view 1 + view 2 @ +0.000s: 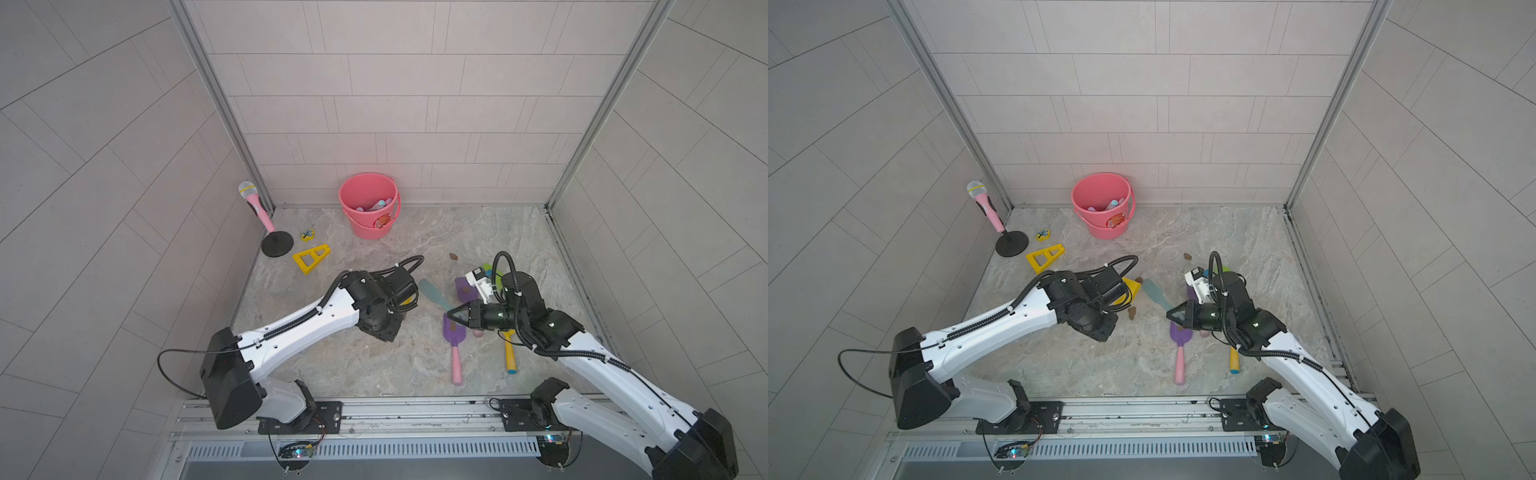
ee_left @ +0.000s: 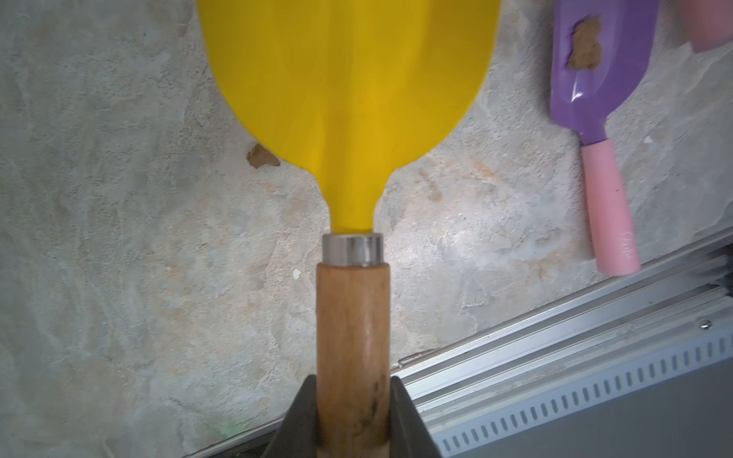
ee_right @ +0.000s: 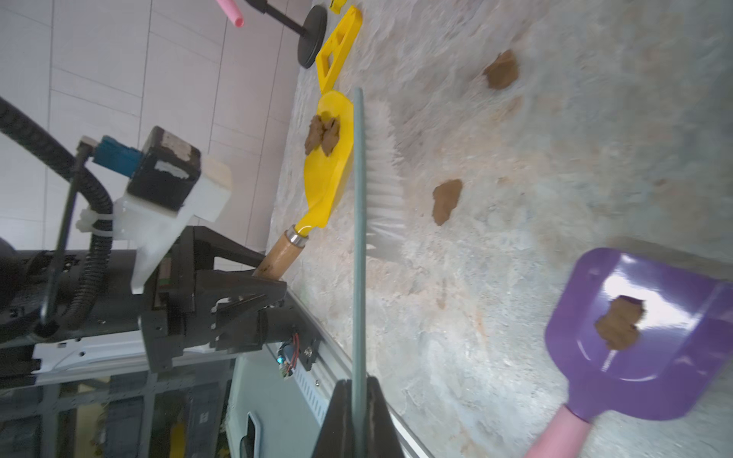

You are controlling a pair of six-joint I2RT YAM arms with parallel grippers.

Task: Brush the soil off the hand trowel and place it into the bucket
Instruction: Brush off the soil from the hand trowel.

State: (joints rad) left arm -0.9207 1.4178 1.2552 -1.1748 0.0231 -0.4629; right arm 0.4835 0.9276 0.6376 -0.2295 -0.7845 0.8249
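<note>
Your left gripper point(image 2: 352, 400) is clamped on the wooden handle point(image 2: 353, 317) of the yellow hand trowel point(image 2: 349, 79), well back from the metal collar. Your right gripper point(image 3: 359, 392) is closed on the thin grey-green brush point(image 3: 359, 238), its white bristles point(image 3: 384, 170) out at the far end.

The bucket point(image 1: 357, 224) stands by the back wall, well apart from both arms, with a few things already inside. The trowel's blade reaches out over the counter point(image 2: 119, 238) between the 2 arms. The brush lies just beside its edge; I cannot tell whether they touch.

2 clumps of soil point(image 3: 323, 133) sit near the blade's tip, and 2 loose lumps point(image 3: 446, 200) lie on the counter.

The blade looks stiff and slick, so expect the clumps to slide off under light strokes. The wooden handle is your safest hold. The brush handle is thin and may twist in the jaws, so press gently.
</note>
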